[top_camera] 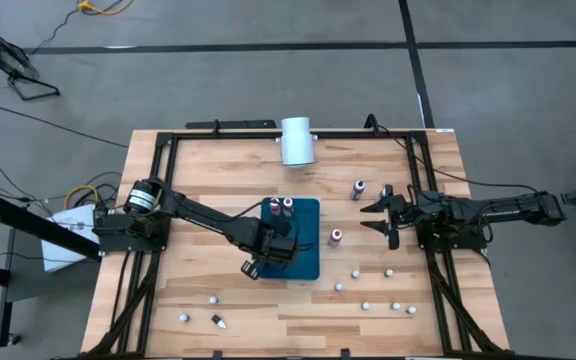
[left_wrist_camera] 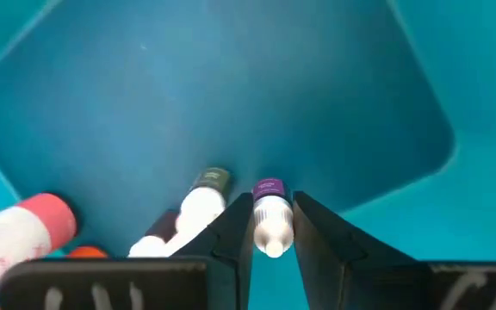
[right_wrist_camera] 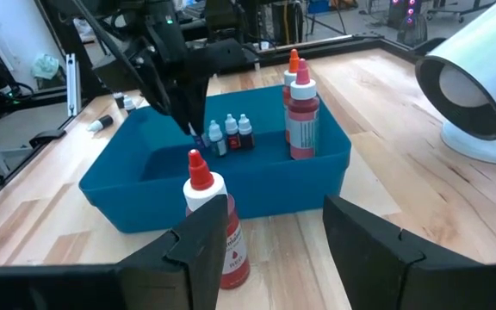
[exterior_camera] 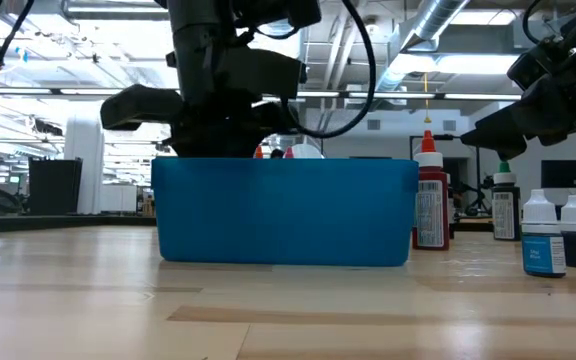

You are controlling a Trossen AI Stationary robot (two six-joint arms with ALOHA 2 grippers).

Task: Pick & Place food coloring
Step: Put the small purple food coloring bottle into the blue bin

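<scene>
Nearest the left wrist camera, the left pincer (left_wrist_camera: 272, 226) pinches a purple-labelled food coloring bottle (left_wrist_camera: 270, 226) low inside the blue bin (top_camera: 308, 262), mid-placement; releasing comes next. The right pincer (top_camera: 381, 219) waits open at three o'clock.

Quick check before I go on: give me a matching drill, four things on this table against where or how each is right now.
Things:
1. left claw
2. right claw
3. white cylinder
4. red-capped bottle

States:
A. open, over the right side of the table
B. at the table's top edge in the high view
C. shut on a small purple-labelled bottle inside the blue bin
D. standing on the wood just outside the bin

Pairs: 1-C, 2-A, 3-B, 4-D
</scene>
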